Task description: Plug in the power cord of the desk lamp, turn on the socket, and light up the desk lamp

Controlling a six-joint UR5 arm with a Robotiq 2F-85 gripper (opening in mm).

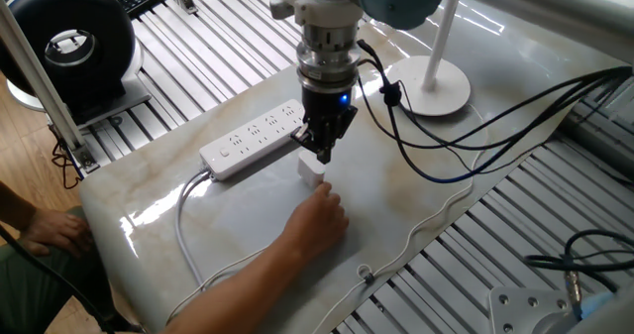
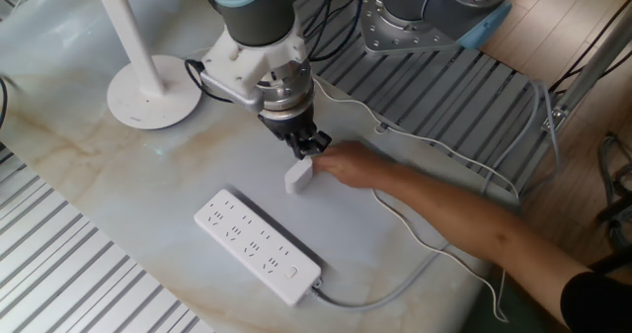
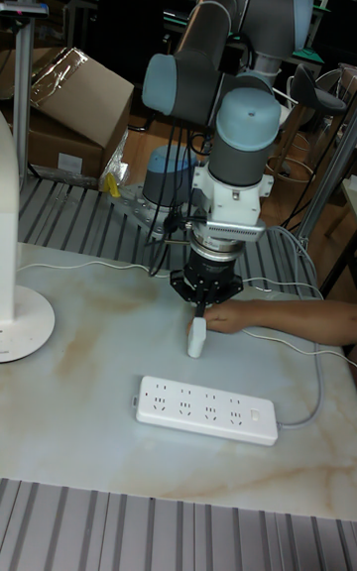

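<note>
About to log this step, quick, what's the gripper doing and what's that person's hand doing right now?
Gripper: right over the plug; grip cannot be told.
Person's hand: on the table, touching the plug.

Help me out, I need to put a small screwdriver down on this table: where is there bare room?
Bare marble lies between the lamp base and the power strip, and along the table edge below the strip. It is crowded around the plug, where the gripper and a person's hand meet.
</note>
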